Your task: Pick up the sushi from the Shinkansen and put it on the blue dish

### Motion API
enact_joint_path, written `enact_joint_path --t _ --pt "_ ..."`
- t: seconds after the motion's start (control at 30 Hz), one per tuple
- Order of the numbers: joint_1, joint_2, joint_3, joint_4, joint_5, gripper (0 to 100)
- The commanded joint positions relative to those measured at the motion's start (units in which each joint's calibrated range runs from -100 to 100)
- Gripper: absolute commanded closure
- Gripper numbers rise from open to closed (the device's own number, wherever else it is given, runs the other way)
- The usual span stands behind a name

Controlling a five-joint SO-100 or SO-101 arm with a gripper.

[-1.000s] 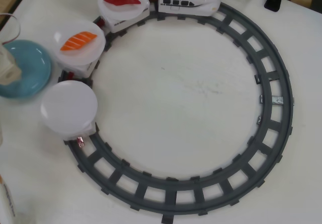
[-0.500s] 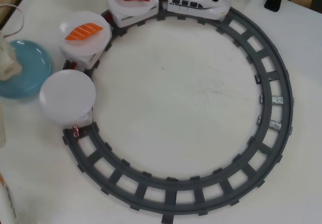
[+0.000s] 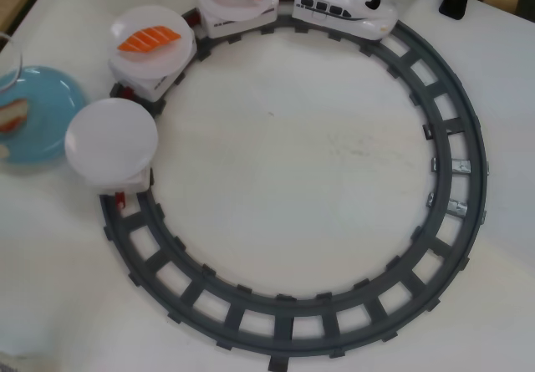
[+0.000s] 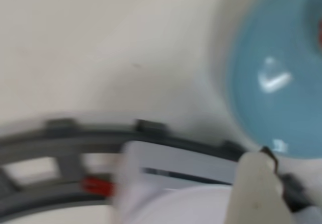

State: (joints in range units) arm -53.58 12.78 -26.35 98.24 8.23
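Cream end effector (image 4: 259, 186), dark fitting

No writing, label, brand or number can be read anywhere here. The Shinkansen (image 3: 344, 2) shows only dark windows on its white side in the overhead view, and the wrist view is too blurred to carry any lettering.

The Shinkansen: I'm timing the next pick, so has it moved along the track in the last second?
Yes. In the overhead view the Shinkansen has run rightward along the fixed grey track, its plate cars trailing behind.
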Motion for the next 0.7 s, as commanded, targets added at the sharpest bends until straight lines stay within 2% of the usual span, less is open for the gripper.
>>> enact_joint_path --t 0.0,0.2,0.33,0.53,0.67 --pt "0.58 -11.83 12.82 1.09 -1.37 74" --pt "0.67 -27.59 32.93 0.24 -1.37 74" --pt "0.67 -38.7 45.56 -4.1 -1.22 76" --pt "0.85 -48.08 58.18 -7.32 -1.95 95" --pt "2.52 -49.49 59.17 -9.28 -2.11 97"
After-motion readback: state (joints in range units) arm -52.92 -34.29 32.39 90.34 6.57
